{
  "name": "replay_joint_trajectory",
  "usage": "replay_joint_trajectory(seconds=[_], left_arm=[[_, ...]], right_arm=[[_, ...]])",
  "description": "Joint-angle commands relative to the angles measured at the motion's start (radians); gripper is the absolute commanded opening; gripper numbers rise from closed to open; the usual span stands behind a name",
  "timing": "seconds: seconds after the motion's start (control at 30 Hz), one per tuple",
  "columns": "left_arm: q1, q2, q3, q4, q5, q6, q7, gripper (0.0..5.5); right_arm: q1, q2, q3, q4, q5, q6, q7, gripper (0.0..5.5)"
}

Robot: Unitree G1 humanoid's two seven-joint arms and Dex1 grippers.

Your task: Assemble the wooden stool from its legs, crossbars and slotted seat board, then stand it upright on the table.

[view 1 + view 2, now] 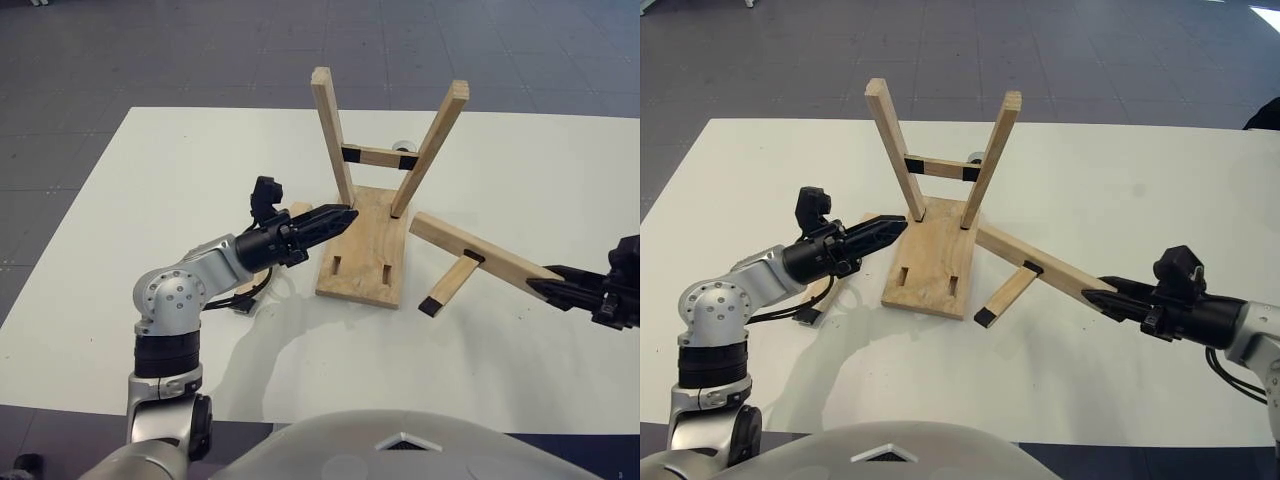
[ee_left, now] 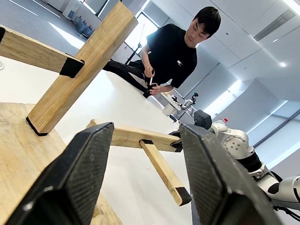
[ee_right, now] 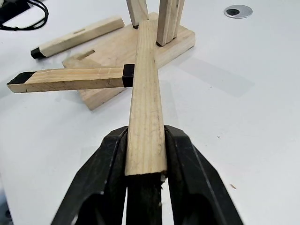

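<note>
The slotted seat board [image 1: 362,262] lies flat on the white table [image 1: 170,180]. Two legs [image 1: 332,135] [image 1: 430,148] stand up from its far end, joined by a crossbar [image 1: 378,157]. My left gripper [image 1: 345,214] is open, with nothing between its fingers, hovering at the board's left edge near the left leg's foot. My right gripper [image 3: 146,136] is shut on the end of a third leg [image 1: 480,252], which slants toward the board's right side. A short crossbar [image 1: 450,285] with a black tip hangs off this leg. A fourth leg [image 3: 77,35] lies loose under my left arm.
A black cable [image 1: 240,300] hangs in the air under my left forearm. A round metal grommet [image 3: 238,11] sits in the tabletop behind the standing legs. Bare table stretches along the front edge and to the far left and right.
</note>
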Motion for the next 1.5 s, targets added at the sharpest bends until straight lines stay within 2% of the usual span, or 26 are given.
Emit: replay_joint_trajectory(seconds=[0.03, 0.23, 0.33, 0.63, 0.77, 1.03, 1.5], left_arm=[[-0.061, 0.041, 0.061, 0.05, 0.001, -0.026, -0.022, 2.61], [-0.144, 0.098, 0.15, 0.114, -0.045, -0.034, -0.091, 2.61], [-0.172, 0.107, 0.165, 0.119, -0.053, -0.032, -0.087, 2.61], [-0.154, 0.078, 0.104, 0.061, -0.126, 0.043, -0.105, 3.91], [-0.197, 0.037, 0.096, 0.05, -0.199, 0.062, -0.106, 4.37], [-0.276, -0.035, 0.067, 0.069, -0.243, 0.032, -0.142, 4.37], [-0.456, -0.138, 0.043, 0.153, -0.246, -0.018, -0.22, 4.37]], right_arm=[[-0.057, 0.016, -0.064, 0.018, 0.13, 0.06, 0.022, 1.02], [-0.207, 0.069, -0.067, 0.022, 0.378, 0.172, -0.046, 1.02], [-0.302, 0.147, -0.038, 0.006, 0.542, 0.213, -0.177, 1.02], [-0.62, 0.371, 0.104, 0.087, 0.858, 0.179, -0.567, 1.01], [-0.698, 0.466, 0.176, 0.101, 0.972, 0.158, -0.685, 1.0], [-0.736, 0.62, 0.296, 0.104, 1.215, 0.117, -0.835, 1.0], [-0.649, 0.73, 0.365, 0.109, 1.237, 0.286, -0.79, 1.0]])
